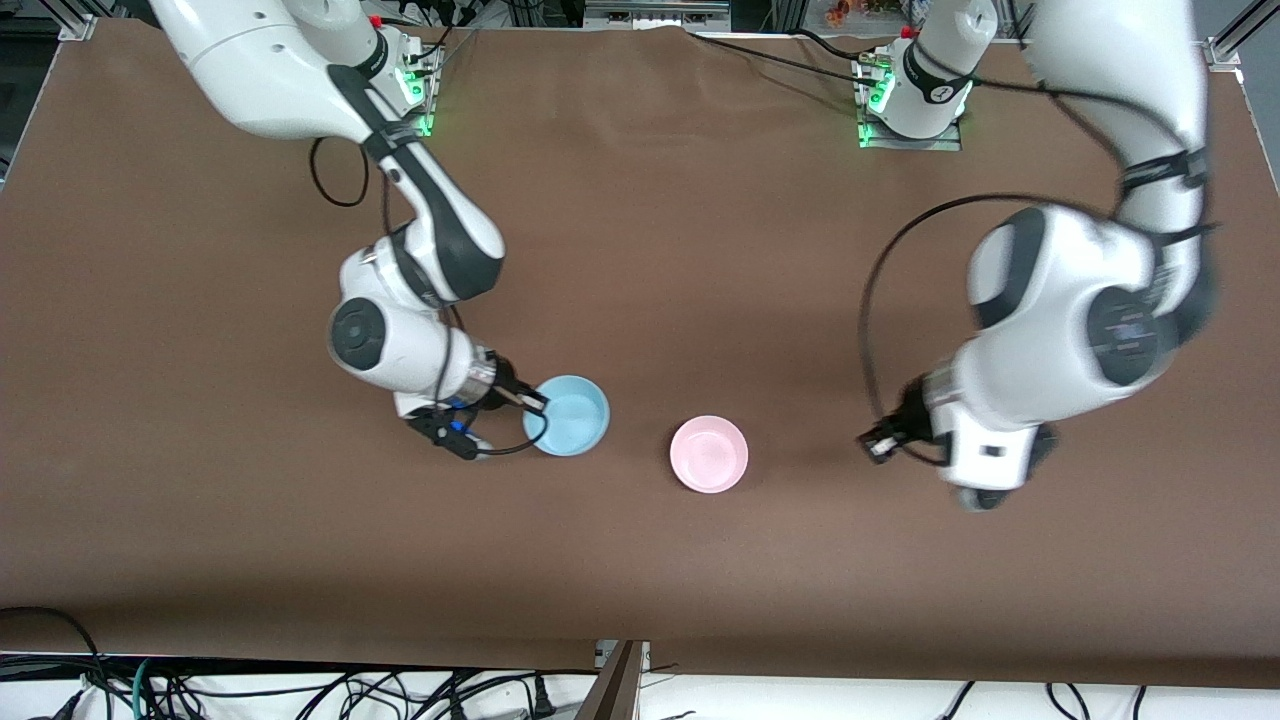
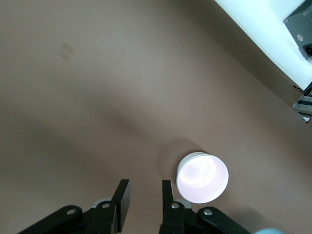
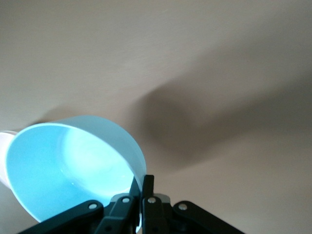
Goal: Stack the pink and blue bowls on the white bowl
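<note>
The pink bowl [image 1: 709, 454] is sitting in the white bowl, nearest the front camera on the brown table [image 1: 640, 250], with bare cloth all around it. My left gripper [image 1: 878, 441] is hanging over the table toward the left arm's end, well apart from that bowl, its fingers [image 2: 122, 197] spread and gripping nothing. A little farther from the camera, toward the right arm's end, my right gripper [image 1: 536, 404] is clenching the rim of the blue bowl [image 1: 570, 415], one finger inside, one outside.
</note>
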Action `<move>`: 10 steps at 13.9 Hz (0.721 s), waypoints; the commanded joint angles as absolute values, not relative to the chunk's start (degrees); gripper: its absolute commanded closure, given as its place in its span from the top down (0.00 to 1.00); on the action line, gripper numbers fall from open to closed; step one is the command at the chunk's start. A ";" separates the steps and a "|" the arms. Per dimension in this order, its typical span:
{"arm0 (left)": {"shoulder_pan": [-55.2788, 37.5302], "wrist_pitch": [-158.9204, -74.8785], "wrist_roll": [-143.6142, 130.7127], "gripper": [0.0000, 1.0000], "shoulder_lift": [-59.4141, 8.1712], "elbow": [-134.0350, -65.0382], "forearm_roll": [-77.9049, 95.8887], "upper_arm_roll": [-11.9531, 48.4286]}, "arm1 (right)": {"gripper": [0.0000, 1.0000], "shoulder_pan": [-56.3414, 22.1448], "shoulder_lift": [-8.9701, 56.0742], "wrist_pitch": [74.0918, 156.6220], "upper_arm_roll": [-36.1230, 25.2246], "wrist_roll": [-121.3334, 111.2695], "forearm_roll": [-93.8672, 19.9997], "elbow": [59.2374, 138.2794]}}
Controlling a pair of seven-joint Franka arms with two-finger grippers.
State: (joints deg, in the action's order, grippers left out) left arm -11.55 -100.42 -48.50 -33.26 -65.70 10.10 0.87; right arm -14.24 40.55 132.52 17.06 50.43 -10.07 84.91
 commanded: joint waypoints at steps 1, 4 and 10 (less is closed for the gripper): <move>-7.31 -94.07 -40.54 0.35 -28.49 -66.88 11.52 1.14 | 0.00 -18.27 45.78 137.88 16.70 57.55 -10.46 78.50; -5.63 -87.47 -34.29 0.40 -24.54 -67.06 10.64 0.62 | 0.00 -21.35 49.03 142.98 16.61 62.39 -10.37 75.42; -6.33 -84.55 -22.62 0.45 -8.81 -83.11 5.80 0.44 | 0.00 -26.36 53.00 148.97 16.52 69.16 -10.28 70.58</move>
